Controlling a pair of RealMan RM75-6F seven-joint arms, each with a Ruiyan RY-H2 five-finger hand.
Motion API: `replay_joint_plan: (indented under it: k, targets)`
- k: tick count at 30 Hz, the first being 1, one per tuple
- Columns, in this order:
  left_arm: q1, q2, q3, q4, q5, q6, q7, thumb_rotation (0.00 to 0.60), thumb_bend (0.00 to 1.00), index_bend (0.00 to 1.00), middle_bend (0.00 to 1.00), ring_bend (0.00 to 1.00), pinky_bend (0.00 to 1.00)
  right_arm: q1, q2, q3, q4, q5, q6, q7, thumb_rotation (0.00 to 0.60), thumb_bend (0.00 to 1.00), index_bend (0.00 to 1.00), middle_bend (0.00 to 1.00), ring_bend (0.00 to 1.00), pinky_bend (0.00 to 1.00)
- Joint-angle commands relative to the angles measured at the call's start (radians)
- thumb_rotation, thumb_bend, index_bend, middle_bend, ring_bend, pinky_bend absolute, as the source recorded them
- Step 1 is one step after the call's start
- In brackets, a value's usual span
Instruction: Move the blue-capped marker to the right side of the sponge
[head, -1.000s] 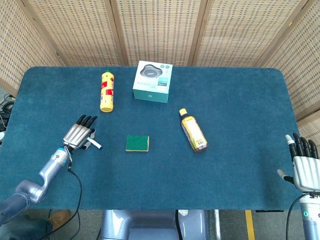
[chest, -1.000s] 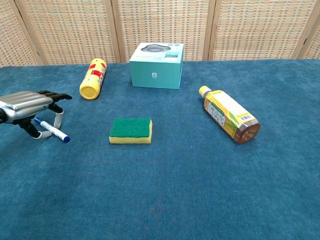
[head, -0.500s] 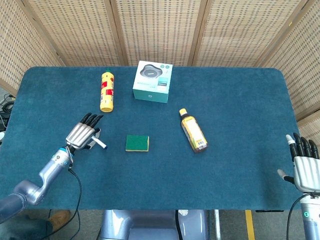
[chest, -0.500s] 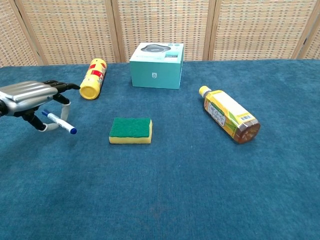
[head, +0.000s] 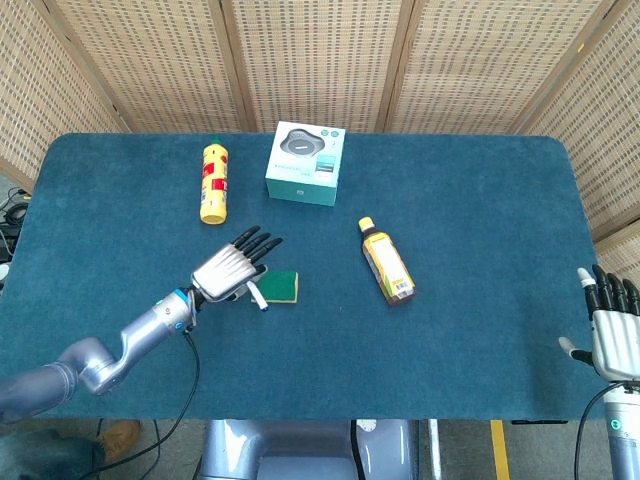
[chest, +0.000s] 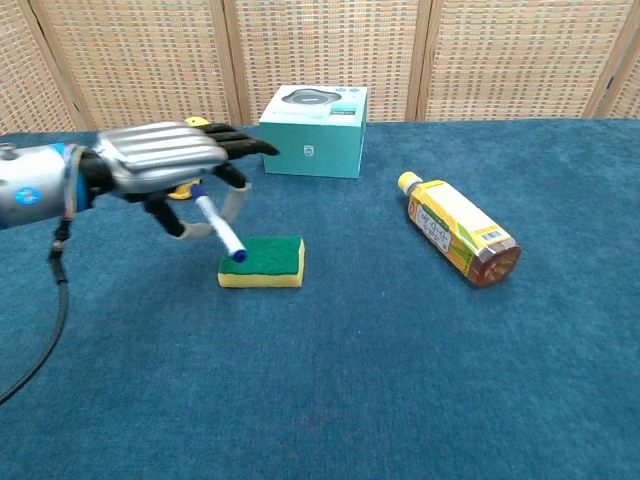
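My left hand (head: 231, 272) (chest: 172, 160) holds the blue-capped marker (chest: 219, 229) (head: 257, 296) in the air, blue cap pointing down toward the table. It hovers just left of and above the sponge (chest: 264, 260) (head: 279, 286), which is green on top with a yellow base and lies flat mid-table. The marker's cap end hangs over the sponge's left edge. My right hand (head: 612, 325) hovers above the table's right front corner, fingers spread, holding nothing; the chest view does not show it.
An amber bottle (head: 386, 262) (chest: 461, 229) lies on its side right of the sponge. A teal box (head: 306, 164) (chest: 314, 131) stands at the back middle. A yellow bottle (head: 214, 181) lies at the back left, partly hidden by my left hand in the chest view.
My left hand has lifted the marker off the table and carried it rightward, from the left part of the table to just beside the sponge. The right hand stayed put.
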Motion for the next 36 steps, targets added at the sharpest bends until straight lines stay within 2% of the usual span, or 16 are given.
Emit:
replay_joint_plan:
  k: [1, 8, 16, 24, 36]
  targets:
    - [-0.104, -0.093, -0.054, 0.054, -0.008, -0.1, 0.061, 0.6, 0.37, 0.6, 0.0, 0.0, 0.0, 0.003, 0.0, 0.009, 0.014, 0.023, -0.015, 0.009, 0.6, 0.0, 0.02, 0.0, 0.0, 0.0]
    - [-0.235, -0.246, -0.089, 0.217, -0.027, -0.202, 0.058, 0.6, 0.37, 0.6, 0.0, 0.0, 0.0, 0.004, 0.003, 0.028, 0.047, 0.072, -0.038, 0.037, 0.6, 0.0, 0.02, 0.0, 0.0, 0.0]
    - [-0.34, -0.347, -0.07, 0.368, 0.003, -0.237, 0.019, 0.6, 0.37, 0.59, 0.0, 0.0, 0.0, 0.001, 0.006, 0.038, 0.073, 0.103, -0.053, 0.058, 0.6, 0.0, 0.02, 0.0, 0.0, 0.0]
    - [-0.361, -0.409, -0.013, 0.468, 0.016, -0.243, -0.057, 0.6, 0.37, 0.59, 0.0, 0.0, 0.0, 0.0, 0.007, 0.045, 0.096, 0.124, -0.066, 0.078, 0.6, 0.0, 0.02, 0.0, 0.0, 0.0]
    - [-0.354, -0.432, 0.039, 0.536, 0.024, -0.219, -0.113, 0.6, 0.37, 0.56, 0.0, 0.0, 0.0, -0.001, 0.008, 0.044, 0.098, 0.121, -0.064, 0.08, 0.6, 0.0, 0.02, 0.0, 0.0, 0.0]
